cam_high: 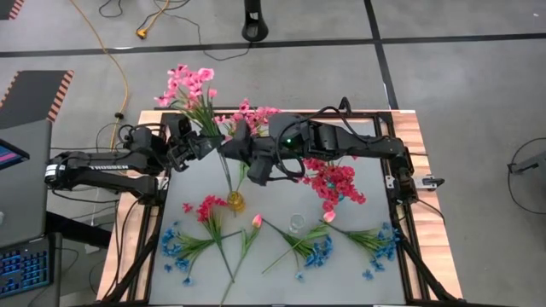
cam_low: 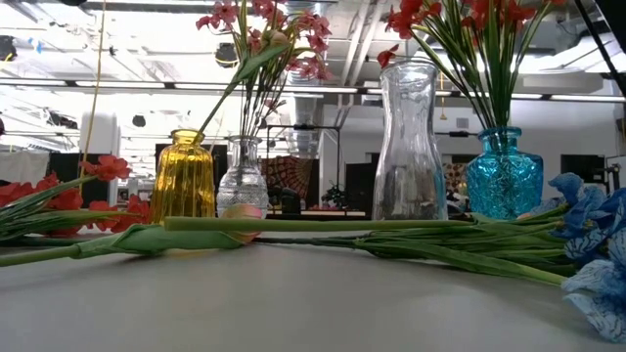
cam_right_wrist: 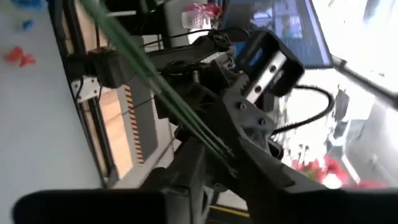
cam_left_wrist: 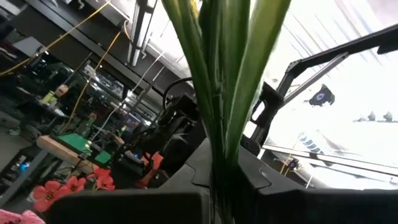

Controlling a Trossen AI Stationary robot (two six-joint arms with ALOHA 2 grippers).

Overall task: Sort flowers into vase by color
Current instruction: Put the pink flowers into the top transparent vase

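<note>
A bunch of light pink flowers (cam_high: pixel 183 85) with long green stems (cam_high: pixel 226 170) slants over the table's far left part. Its blossoms overhang the far edge. The stems' lower ends hang in the air, high above the yellow vase (cam_high: pixel 235 202), and in the low view a green stem (cam_low: pixel 227 93) rises out of that vase (cam_low: pixel 183 176). My left gripper (cam_high: pixel 203 139) and my right gripper (cam_high: pixel 229 141) meet side by side at the bunch's upper stems, the left shut on them, the right opening. The low view shows neither gripper. My left gripper (cam_left_wrist: pixel 221 193) has the green stems (cam_left_wrist: pixel 217 124) pinched between its two fingers, several stems together, just below the blossoms. It comes level from the table's left, fingers across the stems. The bunch is off the table and leans toward the far edge. My right gripper (cam_right_wrist: pixel 211 168) is letting go of the same stems (cam_right_wrist: pixel 186 124), right next to the left gripper on the vase side. It comes from the table's right, fingers across the stems. The place of contact is partly hidden by the gripper body.
A red bunch (cam_high: pixel 334 181) stands in the blue vase (cam_low: pixel 504 176). A tall clear vase (cam_low: pixel 409 147) and a small clear vase (cam_low: pixel 243 181) stand between the blue and yellow ones. Loose blue sprigs (cam_high: pixel 175 247) (cam_high: pixel 317 251) (cam_high: pixel 380 243), a red sprig (cam_high: pixel 209 209) and a pink bud (cam_high: pixel 256 222) lie near the front.
</note>
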